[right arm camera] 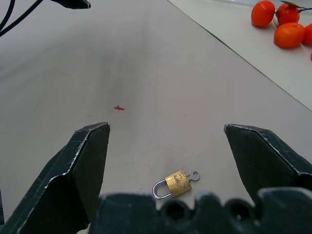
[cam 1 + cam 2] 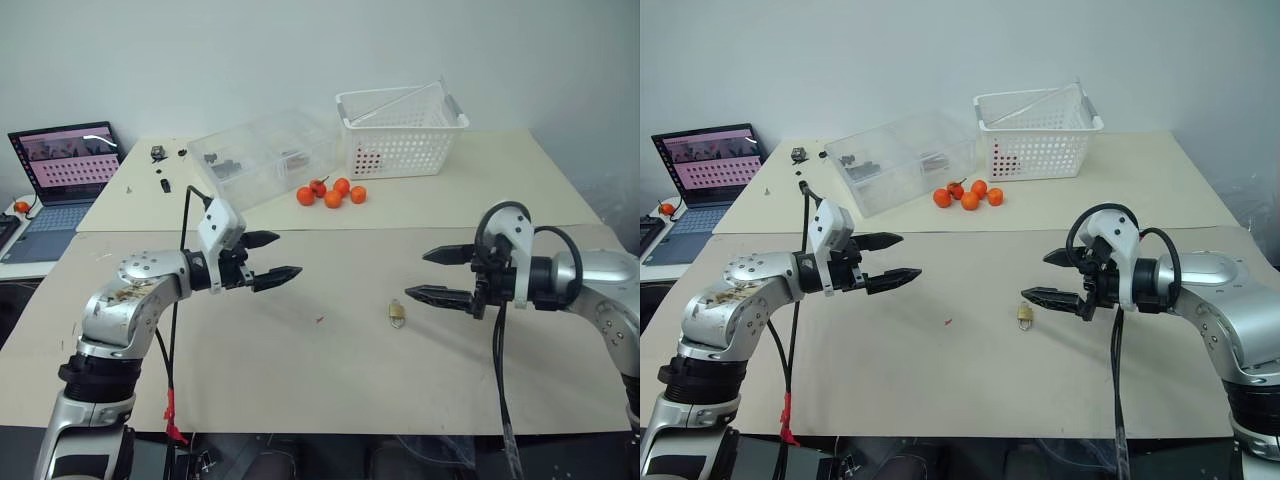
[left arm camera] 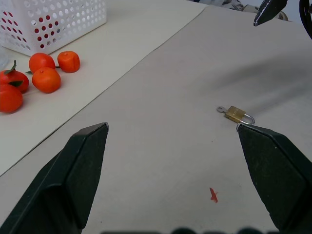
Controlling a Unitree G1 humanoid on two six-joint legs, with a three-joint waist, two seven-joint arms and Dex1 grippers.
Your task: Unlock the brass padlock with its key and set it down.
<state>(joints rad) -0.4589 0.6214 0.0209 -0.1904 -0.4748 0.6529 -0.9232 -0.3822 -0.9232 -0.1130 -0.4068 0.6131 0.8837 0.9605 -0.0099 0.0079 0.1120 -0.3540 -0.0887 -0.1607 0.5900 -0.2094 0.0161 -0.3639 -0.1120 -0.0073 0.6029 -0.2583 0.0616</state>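
Brass padlock (image 2: 397,314) lies flat on the beige table (image 2: 300,370), near the middle of its front half, with a small grey key (image 3: 222,109) sticking out of its body opposite the shackle. From the head camera, the right gripper (image 2: 433,275) hovers above the table just to the right of the lock, fingers spread wide apart and holding nothing; its lower fingertip hangs close to the lock without touching it. The left gripper (image 2: 270,256) floats well away on the other side, fingers likewise parted and empty, pointing across towards the right one. A tiny red speck (image 2: 319,320) marks the table between the left gripper and the lock. Farther back sit a cluster of orange fruits (image 2: 331,192), a white perforated basket (image 2: 402,131), a clear plastic box (image 2: 262,157) and, at the far left, an open laptop (image 2: 62,190).

Along the left wrist's fingers, the padlock rests out ahead on bare table, its shackle end lying close to one fingertip (image 3: 273,161), with the red speck nearer in and the fruits and basket off to the side. The other gripper's fingertip pokes into a far corner.

Along the right wrist's fingers, the padlock lies on the table between the two spread fingertips, close in to the gripper, shackle and key both plain to see, nothing touching it.
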